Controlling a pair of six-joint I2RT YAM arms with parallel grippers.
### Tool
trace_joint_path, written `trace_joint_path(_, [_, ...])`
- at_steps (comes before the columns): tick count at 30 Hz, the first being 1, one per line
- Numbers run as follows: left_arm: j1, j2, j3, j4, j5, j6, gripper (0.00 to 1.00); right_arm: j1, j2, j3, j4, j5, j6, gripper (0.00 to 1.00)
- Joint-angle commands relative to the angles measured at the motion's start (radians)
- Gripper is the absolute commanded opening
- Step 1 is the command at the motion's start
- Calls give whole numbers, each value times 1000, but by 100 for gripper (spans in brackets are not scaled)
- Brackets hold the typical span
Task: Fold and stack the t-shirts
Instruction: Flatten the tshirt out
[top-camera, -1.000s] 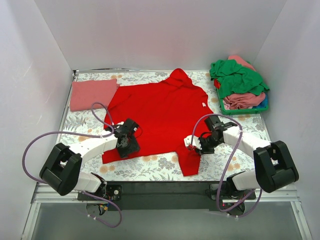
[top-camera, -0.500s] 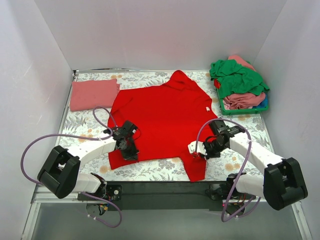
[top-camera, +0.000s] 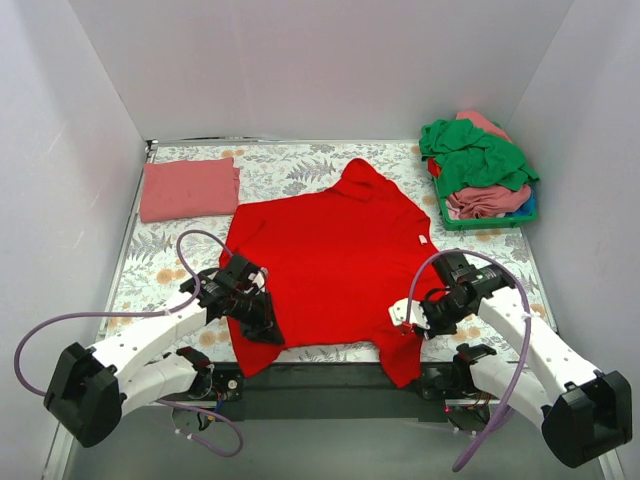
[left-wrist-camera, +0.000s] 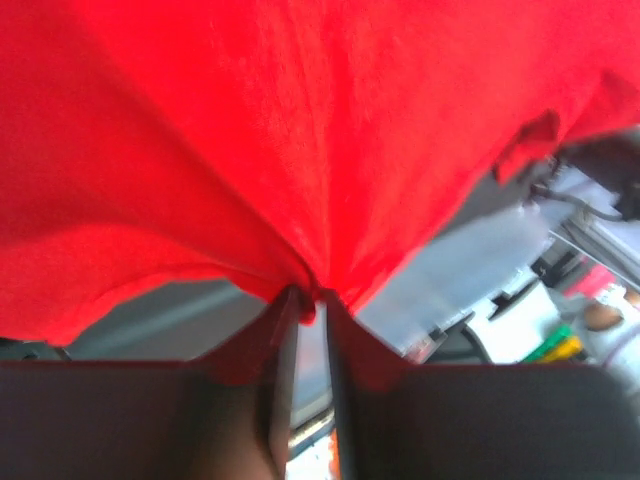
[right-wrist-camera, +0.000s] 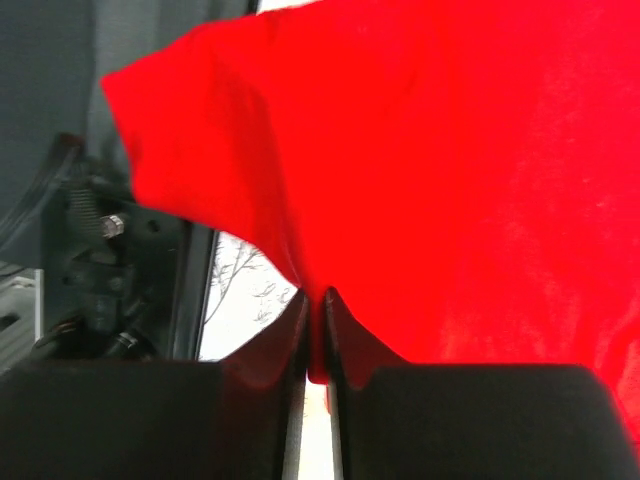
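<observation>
**Red t-shirt.** The red t-shirt (top-camera: 330, 255) lies spread across the middle of the floral tablecloth (top-camera: 300, 165). Its collar end points to the right. Its near side reaches the front edge of the table. In the top view, both near corners overlap the dark front rail (top-camera: 330, 385).

**Left gripper.** The left gripper (top-camera: 264, 325) sits at the near-left part of the hem. The left wrist view shows the left gripper (left-wrist-camera: 312, 298) with its jaws clenched on a gathered pinch of red cloth. The fabric fans out and upward from the fingertips.

**Right gripper.** The right gripper (top-camera: 414, 322) sits at the near-right part of the shirt, beside the sleeve. The right wrist view shows the right gripper (right-wrist-camera: 314, 305) with its jaws pressed together on a fold of the same shirt. The sleeve edge hangs free to the left of the grip.

**Other garments.**
- A folded salmon-pink t-shirt (top-camera: 188, 188) rests flat at the far-left corner, almost touching the red one.
- A green t-shirt (top-camera: 478, 155) tops a loose heap of pink and blue cloth in a green bin (top-camera: 470, 223) at the far-right corner.
</observation>
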Motion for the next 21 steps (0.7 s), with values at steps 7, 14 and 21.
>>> trace_joint_path(7, [-7, -52, 155, -152, 53, 100, 40, 5, -31, 122, -44, -23, 124, 52])
trace_joint_path(14, [-7, 108, 356, -30, -173, 227, 48, -6, 130, 258, 179, -76, 288, 53])
trace_joint_path(21, [137, 416, 580, 139, -429, 444, 56, -170, 397, 398, 304, -323, 405, 55])
